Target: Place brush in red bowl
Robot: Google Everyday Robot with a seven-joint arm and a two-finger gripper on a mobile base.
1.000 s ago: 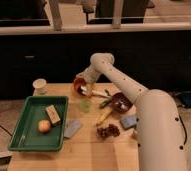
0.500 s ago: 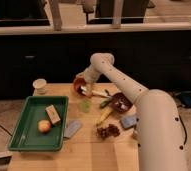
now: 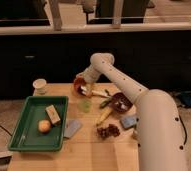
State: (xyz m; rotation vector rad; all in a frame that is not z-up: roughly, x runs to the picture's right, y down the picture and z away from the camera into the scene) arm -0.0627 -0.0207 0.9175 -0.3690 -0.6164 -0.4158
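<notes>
The small orange-red bowl (image 3: 79, 86) sits at the back of the wooden table, tipped toward the camera. My gripper (image 3: 85, 86) is at the bowl's right rim, at the end of the white arm that reaches in from the right. The brush (image 3: 97, 93) shows as a pale whitish stick running from the gripper and the bowl's rim out to the right, low over the table. Its darker end is hidden at the gripper. I cannot tell whether the gripper holds it.
A darker maroon bowl (image 3: 121, 102) and a yellow-green banana-like piece (image 3: 104, 116) lie to the right. A small green cup (image 3: 85, 105), a white cup (image 3: 39, 85), a green tray (image 3: 19, 131), a blue sponge (image 3: 128, 121) and dark grapes (image 3: 108, 131) are around.
</notes>
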